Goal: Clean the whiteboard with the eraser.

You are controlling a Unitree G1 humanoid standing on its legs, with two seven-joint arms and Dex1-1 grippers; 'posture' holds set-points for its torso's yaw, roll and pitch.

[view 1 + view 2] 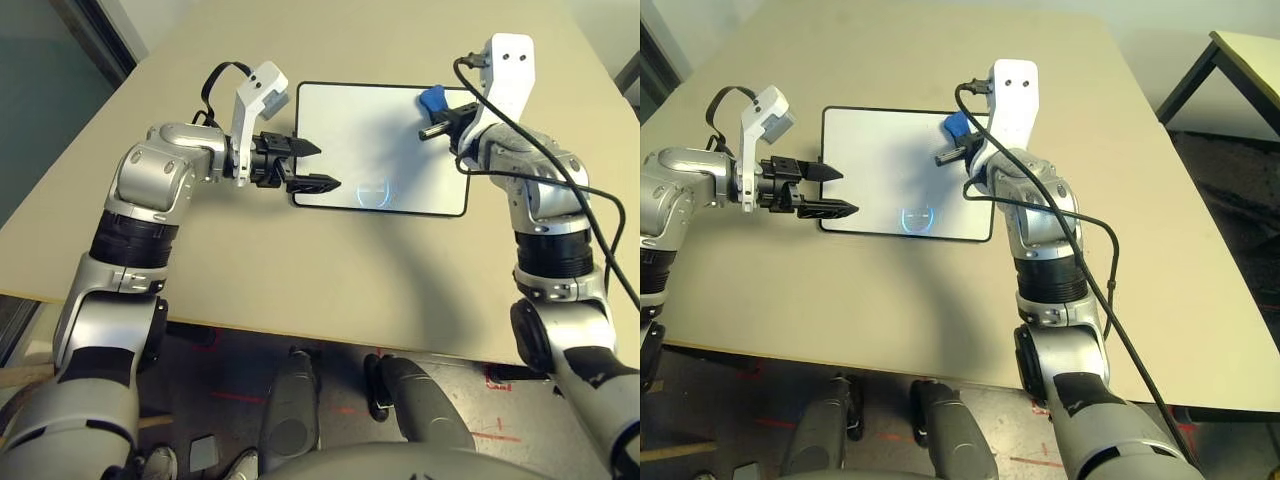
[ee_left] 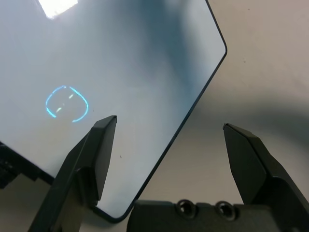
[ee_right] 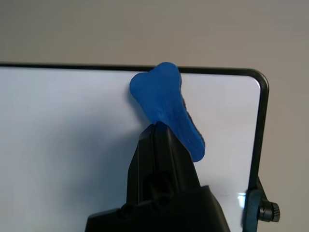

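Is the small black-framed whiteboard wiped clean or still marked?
Still marked: a blue circular doodle remains on the whiteboard near its front edge.

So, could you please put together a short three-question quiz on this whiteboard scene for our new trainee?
1. True or false: the right gripper is shut on the eraser.
2. Which best describes the left gripper? A) shut on the eraser, B) open at the whiteboard's near left corner, C) shut flat on the table.
3. What remains to be wiped off the whiteboard?

Key
1. True: its black fingers pinch the blue eraser near the board's far right corner.
2. B: its jaws stand apart, holding nothing.
3. A small blue round drawing near the board's near edge.
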